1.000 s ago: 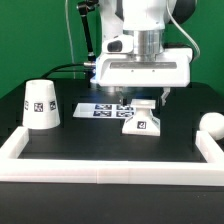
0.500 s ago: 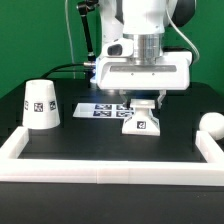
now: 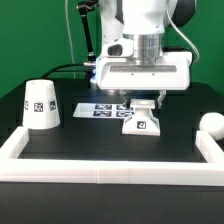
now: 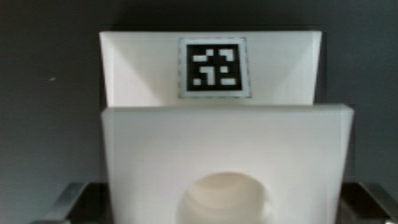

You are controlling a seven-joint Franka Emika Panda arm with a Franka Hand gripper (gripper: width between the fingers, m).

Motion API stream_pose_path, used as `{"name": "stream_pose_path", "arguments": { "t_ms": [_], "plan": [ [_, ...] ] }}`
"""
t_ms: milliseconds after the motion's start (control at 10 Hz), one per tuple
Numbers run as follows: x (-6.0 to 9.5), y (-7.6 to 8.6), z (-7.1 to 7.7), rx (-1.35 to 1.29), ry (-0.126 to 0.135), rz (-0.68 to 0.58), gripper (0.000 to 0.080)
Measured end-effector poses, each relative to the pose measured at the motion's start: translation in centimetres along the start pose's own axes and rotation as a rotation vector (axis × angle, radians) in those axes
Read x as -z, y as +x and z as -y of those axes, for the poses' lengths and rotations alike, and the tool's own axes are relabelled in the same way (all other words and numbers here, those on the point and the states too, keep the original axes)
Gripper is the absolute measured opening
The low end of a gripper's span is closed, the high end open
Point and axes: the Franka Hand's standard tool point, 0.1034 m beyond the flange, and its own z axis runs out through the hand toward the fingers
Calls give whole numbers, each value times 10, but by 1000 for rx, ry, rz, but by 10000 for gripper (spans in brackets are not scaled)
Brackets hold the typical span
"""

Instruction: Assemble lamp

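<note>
The lamp's base (image 3: 141,122) sits on the black counter (image 3: 90,138), one black-and-white tag facing the exterior camera. In the wrist view the base (image 4: 222,140) nearly fills the picture, with a second tag on its farther surface and a round hole in its nearer one. The jaws hang straight over the base, their dark tips low at either side of it and set wide. They press on it. The white arm (image 3: 150,35) rises above the base. Just behind the base, toward the exterior view's left, lies the marker board (image 3: 93,108), partly hidden by it. Well apart from the base on the exterior view's left stands the shade (image 3: 40,105), wide end down. Well apart on the exterior view's right lies the bulb (image 3: 213,124), cut by the picture's edge. A white rail (image 3: 110,166) borders the counter, nearer the exterior camera than the base.
</note>
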Motion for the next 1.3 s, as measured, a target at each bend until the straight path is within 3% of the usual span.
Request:
{"name": "stream_pose_path", "arguments": {
  "t_ms": [100,400,900,1300],
  "plan": [
    [0,3,1,34,1,-2,533],
    [0,41,11,156,10,-40,534],
    [2,116,30,219,29,-133,534],
    [2,120,31,230,29,-139,534]
  ]
}}
